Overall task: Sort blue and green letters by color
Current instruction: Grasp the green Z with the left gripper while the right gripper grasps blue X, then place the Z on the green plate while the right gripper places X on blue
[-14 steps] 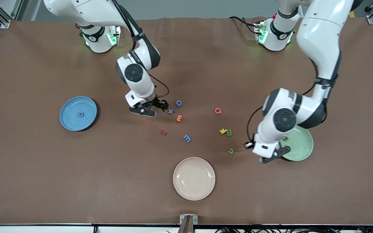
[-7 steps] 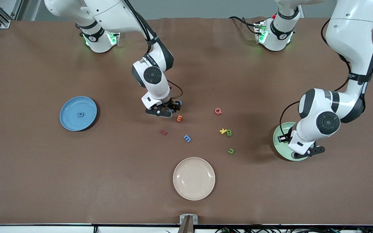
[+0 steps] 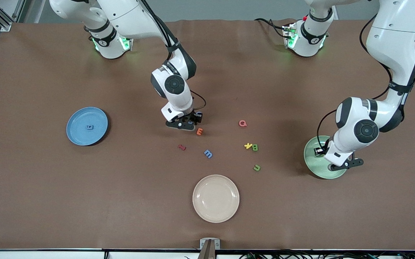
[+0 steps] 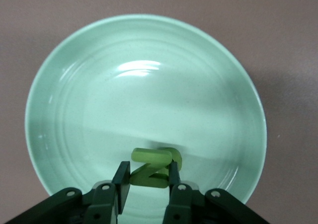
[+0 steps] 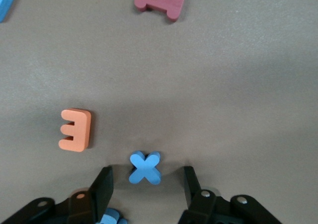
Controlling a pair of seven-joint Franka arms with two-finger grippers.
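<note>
Cream plate (image 3: 216, 198), round, smooth and glazed, sits nearest the front camera on the brown matte desk (image 3: 121, 201) and holds nothing. Next up lies the green u (image 3: 257, 167), a small chunky moulded letter, flat on the desk. The green plate (image 3: 313, 165), pale and glossy with faint concentric rings, stands toward the left arm's end; the left hand (image 4: 146, 182) hangs over it, fingers (image 4: 121, 179) clamped on a green letter (image 4: 154, 167) held above the plate's inner surface. Which letter it is cannot be read.

Farther on lie the blue m (image 3: 208, 153), the dark red I (image 3: 181, 147), and the yellow letter (image 3: 248, 145) touching the green B (image 3: 255, 147). The blue plate (image 3: 87, 126), toward the right arm's end, carries the blue g (image 3: 90, 126) near its centre.

The orange E (image 3: 199, 131) lies just beside the right hand (image 5: 147, 184), which is down at the desk with its fingers (image 5: 102, 186) apart on either side of the blue x (image 5: 145, 167), neither pad touching it in the right wrist view. The blue c (image 3: 199, 114) shows only in part beside that hand, mostly covered by it in the front view. The pink Q (image 3: 242, 123) lies well apart, toward the left arm's end
</note>
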